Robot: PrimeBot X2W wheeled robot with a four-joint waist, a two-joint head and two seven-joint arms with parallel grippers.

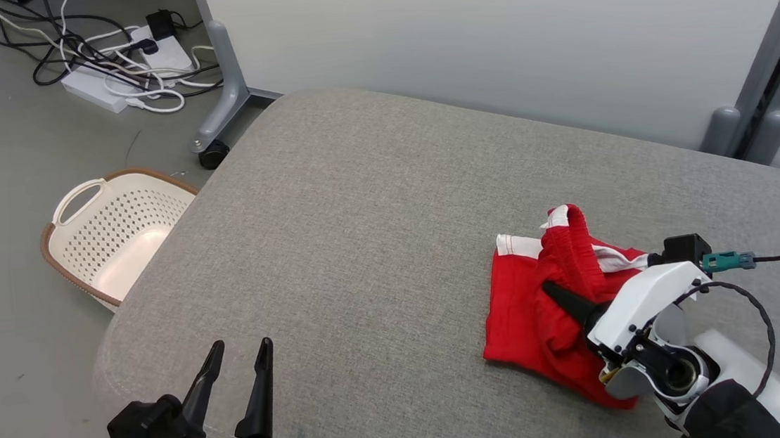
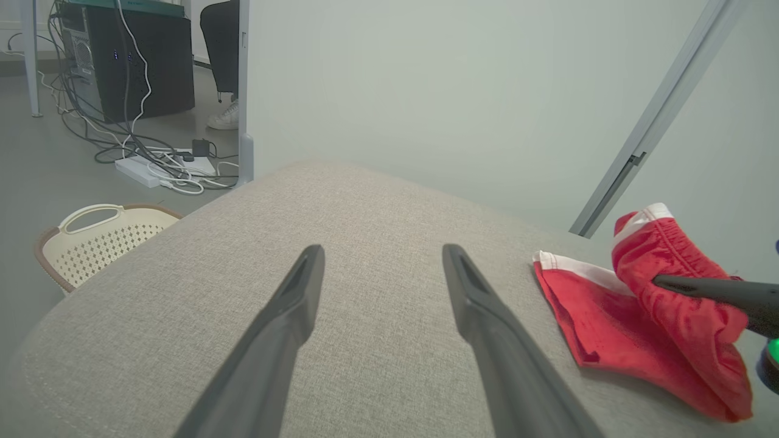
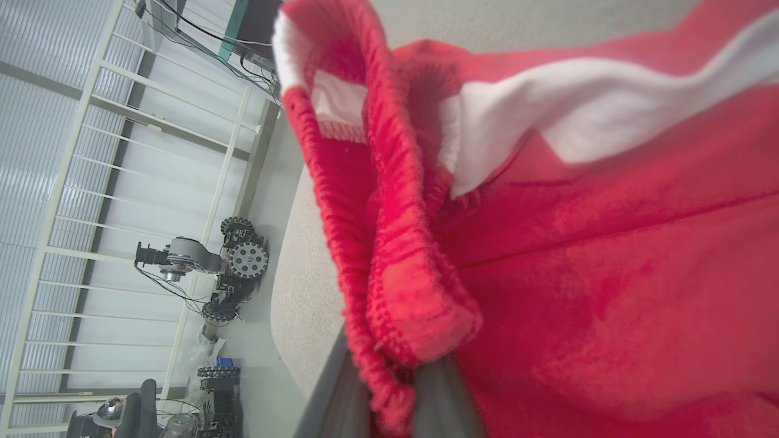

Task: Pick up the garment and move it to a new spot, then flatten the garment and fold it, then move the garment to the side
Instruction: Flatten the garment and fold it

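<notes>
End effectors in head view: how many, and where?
2. Left end effector at lower left, open above the grey surface. Right end effector at lower right, shut on the red garment, partly covered by cloth.

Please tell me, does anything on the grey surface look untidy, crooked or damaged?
Only the red garment stands out. It lies bunched near the right end of the grey cushion, not flat, and its waistband rises in a hump, pinched between the fingers of the right gripper. I see nothing spilled or torn.
</notes>
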